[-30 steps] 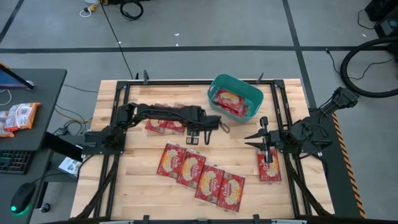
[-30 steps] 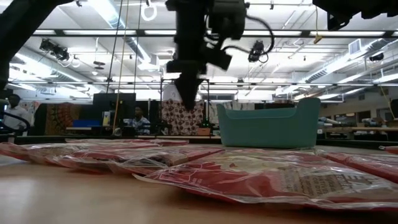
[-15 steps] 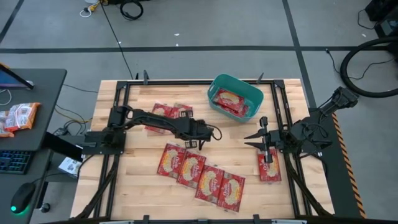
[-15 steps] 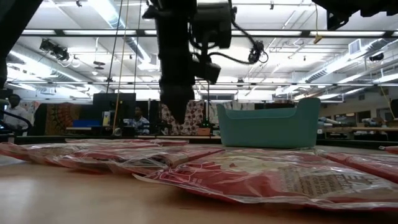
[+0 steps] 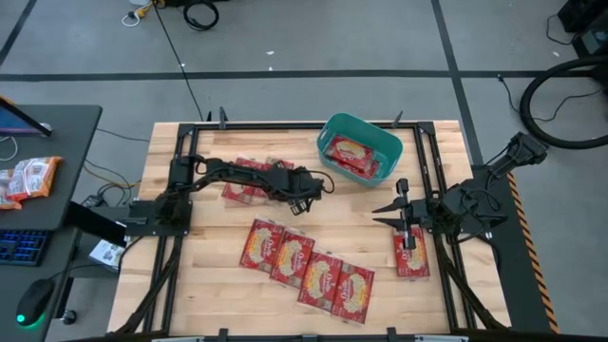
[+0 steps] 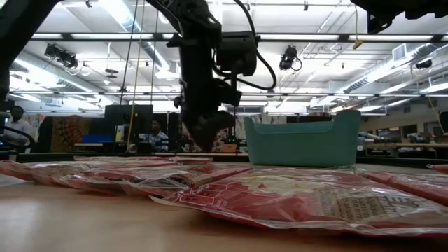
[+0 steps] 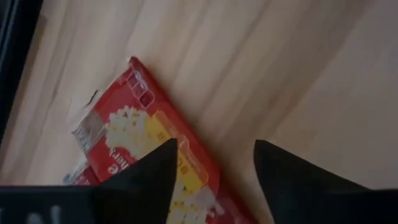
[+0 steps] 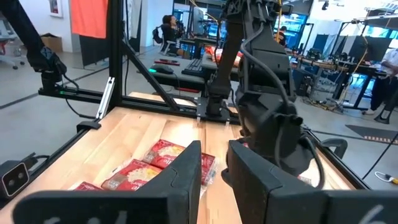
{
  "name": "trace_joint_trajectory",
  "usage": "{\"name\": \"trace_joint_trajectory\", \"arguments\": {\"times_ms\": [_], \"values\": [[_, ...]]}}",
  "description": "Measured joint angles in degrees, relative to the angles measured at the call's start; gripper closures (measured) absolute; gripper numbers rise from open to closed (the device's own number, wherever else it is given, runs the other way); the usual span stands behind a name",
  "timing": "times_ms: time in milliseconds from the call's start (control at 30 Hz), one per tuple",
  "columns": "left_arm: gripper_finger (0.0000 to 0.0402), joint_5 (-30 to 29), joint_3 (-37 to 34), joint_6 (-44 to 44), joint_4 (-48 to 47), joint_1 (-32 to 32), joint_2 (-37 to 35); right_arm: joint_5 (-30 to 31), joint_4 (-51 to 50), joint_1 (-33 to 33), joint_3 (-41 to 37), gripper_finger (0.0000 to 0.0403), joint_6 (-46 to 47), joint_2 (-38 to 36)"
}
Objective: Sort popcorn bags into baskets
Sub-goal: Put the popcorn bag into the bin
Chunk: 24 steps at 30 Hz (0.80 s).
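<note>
Approach step: left gripper (image 5: 306, 198), jaws spread and empty, hovers over the far popcorn bags (image 5: 249, 180); next, descend and pinch one for the teal basket (image 5: 328, 128).

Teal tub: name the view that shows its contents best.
The high view: it looks straight down into the tub, showing a popcorn bag inside. The low view shows only its side wall; neither wrist view shows it.

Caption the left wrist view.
Open left gripper hovering above a red popcorn bag on the wooden table.
</note>
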Motion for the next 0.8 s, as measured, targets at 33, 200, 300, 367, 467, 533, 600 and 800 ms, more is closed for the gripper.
{"name": "trace_joint_trajectory", "arguments": {"times_ms": [33,200,300,367,467,533,600,800], "values": [[0.0166,0.55,0.0,-0.06,0.55,0.33,0.0,0.0,0.0,0.0,0.0,0.0317,0.0,0.0],[0.013,1.34,-0.18,-1.82,0.95,1.18,0.0,0.0,-0.02,0.0,0.0,0.0317,-0.07,0.0],[0.0128,0.62,-1.31,-2.17,0.86,1.18,0.01,0.0,-0.01,0.0,0.0,0.0317,-0.13,0.0],[0.0131,0.32,-2.82,-3.02,1.8,1.18,0.02,0.0,0.0,0.0,0.0,0.0317,-0.15,0.0],[0.0135,-0.52,-5.43,-3.02,3.87,1.18,0.09,0.0,0.03,0.0,0.0,0.0317,-0.15,0.0],[0.0138,-3.88,-5.96,-2.99,4.13,1.16,0.11,0.0,0.23,0.0,0.0,0.0317,-0.15,0.0],[0.0139,-6.37,-6.08,-2.95,3.69,1.2,0.11,-0.1,0.47,0.0,0.0,0.0317,-0.16,0.0],[0.0157,-1.97,-7.56,-1.69,3.56,2.94,-0.05,-0.39,0.85,0.0,0.01,0.0317,-0.17,0.0]]}}
